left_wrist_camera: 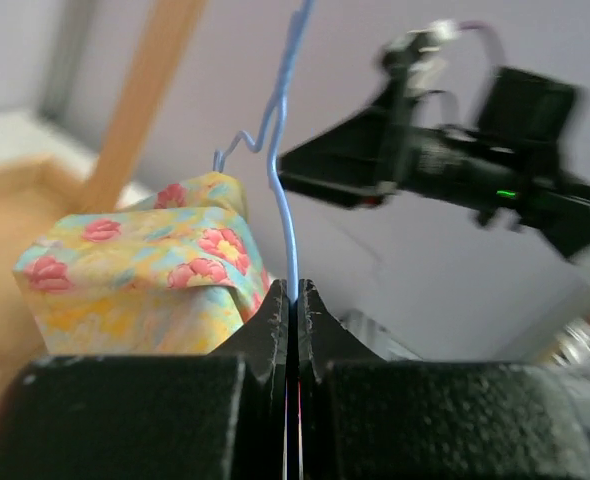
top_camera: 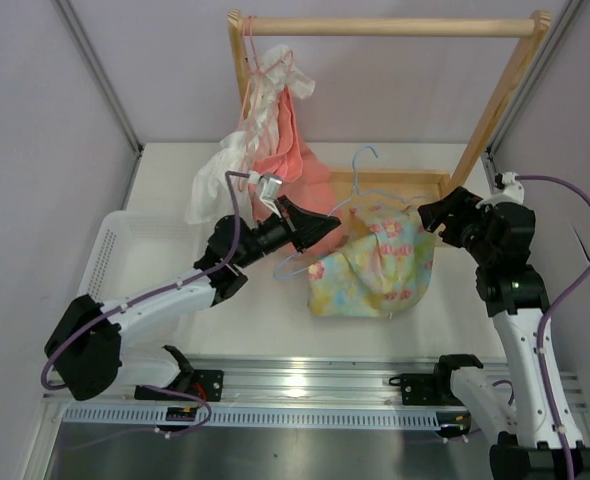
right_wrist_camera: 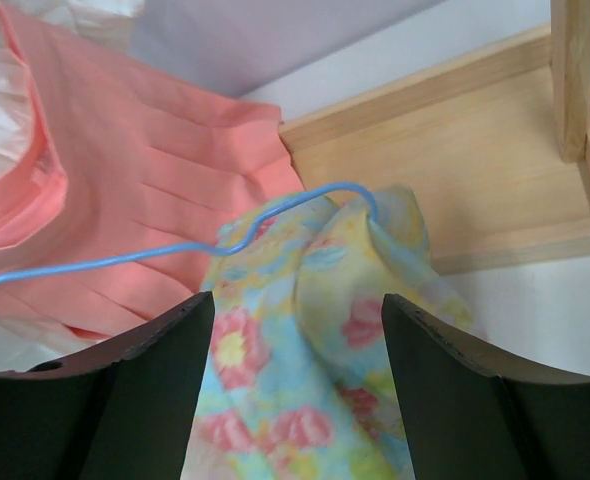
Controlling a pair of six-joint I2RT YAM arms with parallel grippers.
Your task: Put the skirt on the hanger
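The skirt, pale yellow and light blue with pink flowers, hangs in the air in front of the rack's base. The light-blue hanger stands tilted over it, hook upward, with one shoulder of the wire under the skirt's top edge. My left gripper is shut on the hanger's wire, with the skirt just to its right. My right gripper hangs open over the skirt, a finger to each side of the cloth, at the skirt's right top corner.
A wooden rack spans the back, its base board behind the skirt. A pink hanger on the rail carries a salmon-pink garment and a white one. A white basket sits at the left.
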